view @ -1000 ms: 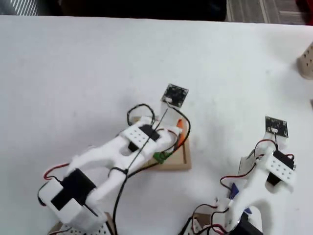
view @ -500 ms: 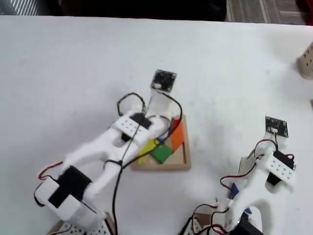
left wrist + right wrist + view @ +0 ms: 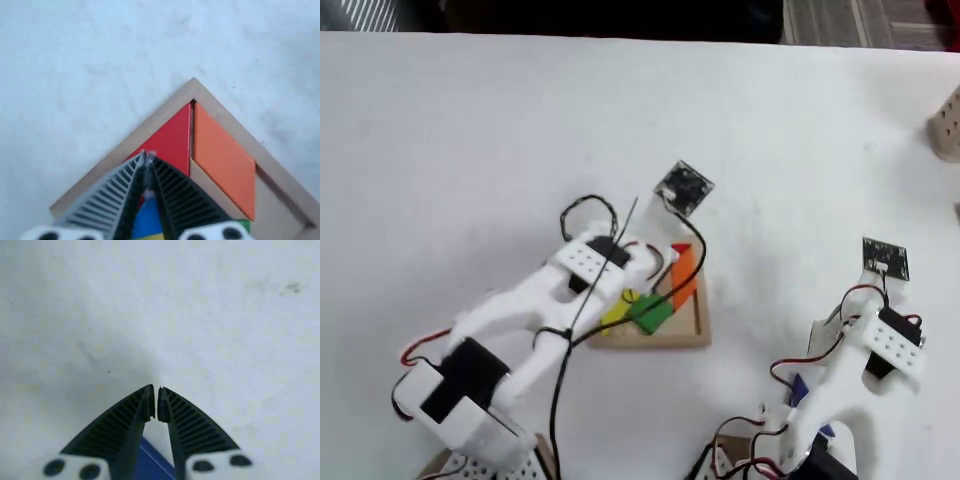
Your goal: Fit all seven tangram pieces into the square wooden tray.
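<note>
The square wooden tray (image 3: pixel 665 340) lies at the table's middle, half under my left arm (image 3: pixel 590 270). An orange piece (image 3: pixel 686 274), a red piece (image 3: pixel 678 249), a green piece (image 3: pixel 651 313) and a yellow piece (image 3: pixel 618 311) lie in it. In the left wrist view my left gripper (image 3: pixel 148 159) is shut and empty, with its tips over the red piece (image 3: pixel 172 140) in a corner of the tray (image 3: pixel 160 112). The orange piece (image 3: pixel 225 160) lies beside the red one, and a blue piece (image 3: pixel 148 220) shows under the fingers. My right gripper (image 3: pixel 155 403) is shut over bare table.
My right arm (image 3: pixel 880 345) stands at the front right, apart from the tray. A blue shape (image 3: pixel 155 462) shows beneath its gripper, and also at the arm's side (image 3: pixel 798 388). A beige perforated object (image 3: pixel 948 125) stands at the right edge. Part of the tray floor (image 3: pixel 272 202) is bare.
My left arm has shifted a little over the tray, uncovering the yellow and green pieces, and its wrist has turned a little. The right arm has not moved.
</note>
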`<action>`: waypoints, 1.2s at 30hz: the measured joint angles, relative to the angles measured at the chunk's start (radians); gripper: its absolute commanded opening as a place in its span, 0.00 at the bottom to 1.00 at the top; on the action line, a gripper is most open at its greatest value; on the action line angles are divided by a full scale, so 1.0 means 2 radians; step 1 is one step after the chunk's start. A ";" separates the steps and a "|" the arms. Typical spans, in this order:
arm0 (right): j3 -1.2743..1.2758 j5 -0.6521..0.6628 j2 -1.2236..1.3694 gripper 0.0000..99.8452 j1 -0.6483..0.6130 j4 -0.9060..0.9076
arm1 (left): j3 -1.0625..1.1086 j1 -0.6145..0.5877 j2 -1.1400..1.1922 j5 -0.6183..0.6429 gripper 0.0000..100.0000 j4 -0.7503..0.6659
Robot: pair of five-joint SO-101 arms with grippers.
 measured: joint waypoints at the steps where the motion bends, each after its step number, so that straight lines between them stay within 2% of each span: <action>1: 0.000 0.000 0.000 0.02 0.000 0.000 | 0.002 0.000 0.000 0.000 0.02 0.005; 9: 0.008 0.000 0.000 0.02 0.000 -0.018 | 0.005 0.000 0.000 0.000 0.02 0.064; 26: 0.008 0.000 0.000 0.02 0.000 -0.018 | 0.002 0.000 -0.003 -0.001 0.02 0.107; 36: 0.008 0.000 0.000 0.02 0.000 -0.018 | 0.098 0.000 -0.109 0.022 0.02 0.127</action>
